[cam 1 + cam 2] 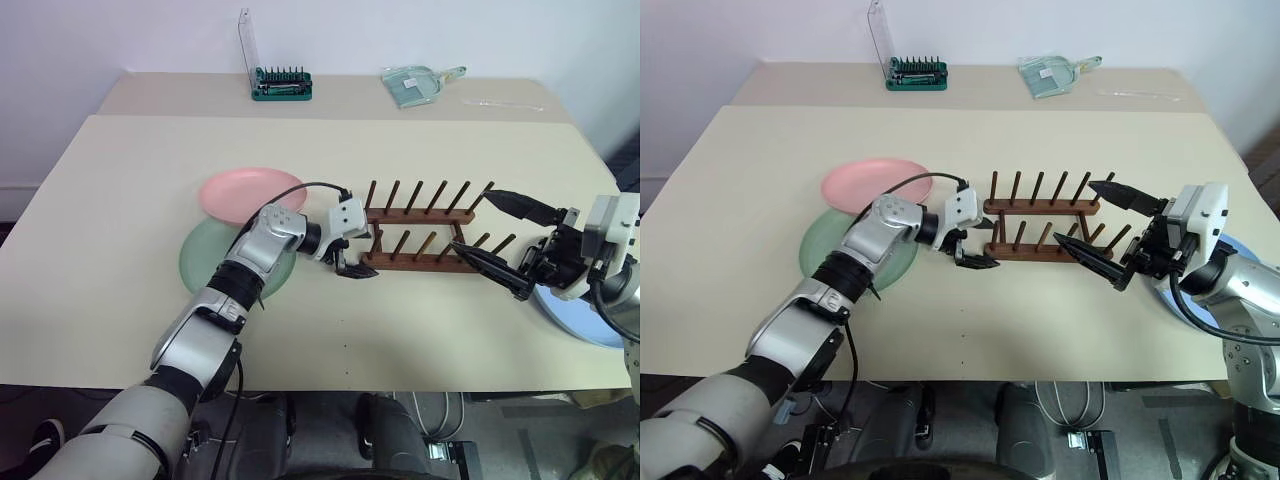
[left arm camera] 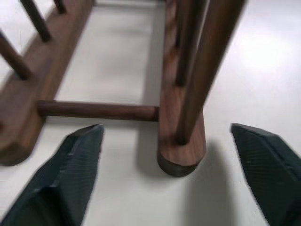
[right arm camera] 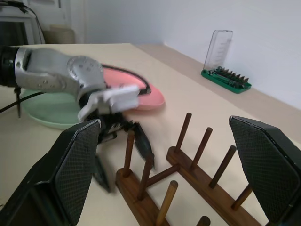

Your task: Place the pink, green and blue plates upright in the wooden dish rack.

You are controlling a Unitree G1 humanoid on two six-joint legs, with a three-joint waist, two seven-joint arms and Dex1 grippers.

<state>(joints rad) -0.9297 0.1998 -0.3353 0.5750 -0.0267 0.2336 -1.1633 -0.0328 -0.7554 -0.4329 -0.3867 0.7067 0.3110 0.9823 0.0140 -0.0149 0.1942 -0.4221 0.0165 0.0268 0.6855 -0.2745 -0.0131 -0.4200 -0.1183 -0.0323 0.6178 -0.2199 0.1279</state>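
Left eye view: the rack [image 1: 425, 228] stands empty mid-counter [image 1: 120, 200]. The left tool [image 1: 352, 262], fingers apart, straddles the rack's nine o'clock end; the right tool [image 1: 490, 240] gapes empty at its three o'clock end. Pink plate [image 1: 250, 192] overlaps green plate [image 1: 205, 255] at nine o'clock; blue plate [image 1: 580, 320] lies at four o'clock.

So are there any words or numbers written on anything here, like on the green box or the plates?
No text can be read anywhere.
Green screwdriver-bit case with clear lid: any marking is too small to read.
Clear plastic packet at the table's far edge: a pale label, too blurred to read.
Round matte pink plate, green plate, dark wooden dish rack: plain, no writing.
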